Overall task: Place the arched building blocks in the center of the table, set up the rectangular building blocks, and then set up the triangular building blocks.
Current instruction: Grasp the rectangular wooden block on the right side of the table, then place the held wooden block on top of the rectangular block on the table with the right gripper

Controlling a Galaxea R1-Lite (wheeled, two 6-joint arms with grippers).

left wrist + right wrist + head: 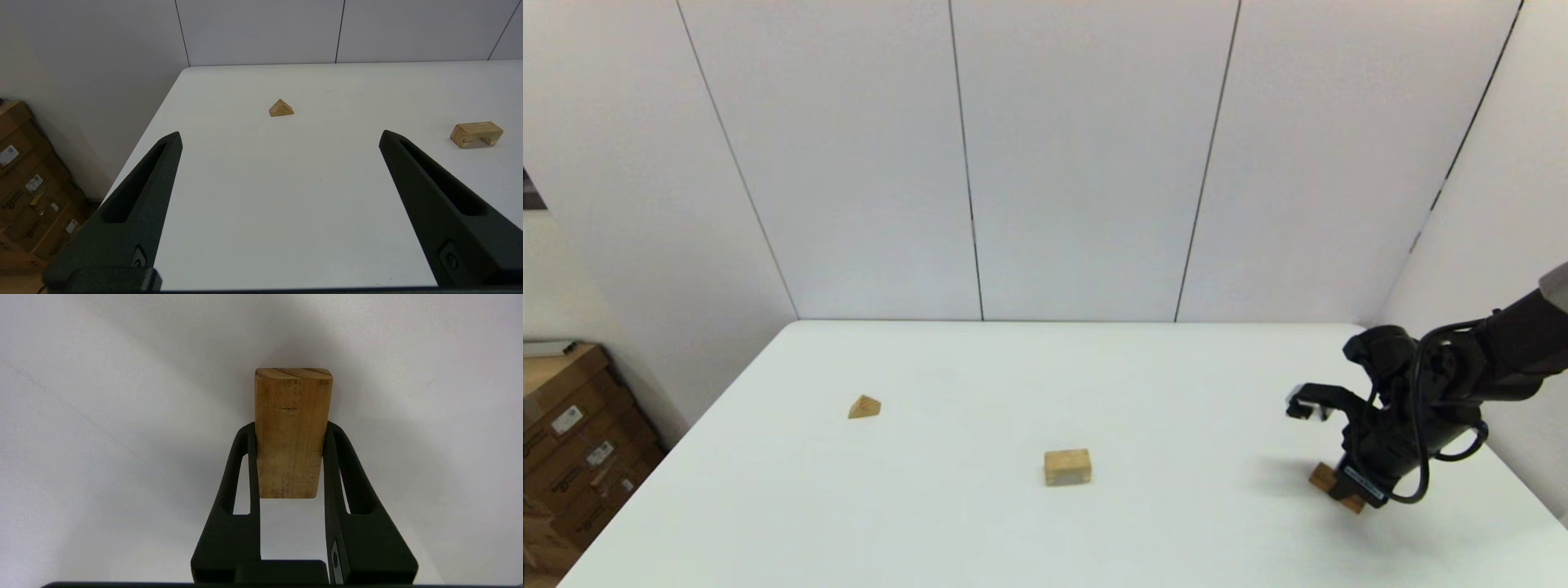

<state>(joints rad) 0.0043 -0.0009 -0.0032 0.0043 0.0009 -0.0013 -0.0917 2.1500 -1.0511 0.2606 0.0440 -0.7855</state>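
Observation:
The arched block [1067, 467] sits on its two legs near the middle of the white table [980, 367]; it also shows in the left wrist view [476, 134]. Far to the left lies the small triangular block [864, 407] [281, 108]. At the table's right side my right gripper [1347, 490] [291, 428] is shut on the rectangular block [1325, 477] [292, 416], its fingers pressing the bar's long sides, low over the tabletop. My left gripper [281, 134] is out of the head view. It hangs open above the table's near left part, well short of the triangular block.
Stacked cardboard boxes [572, 457] [24, 183] stand on the floor past the table's left edge. Grey wall panels [1078, 163] rise right behind the far edge. The right gripper works close to the table's right edge [1527, 490].

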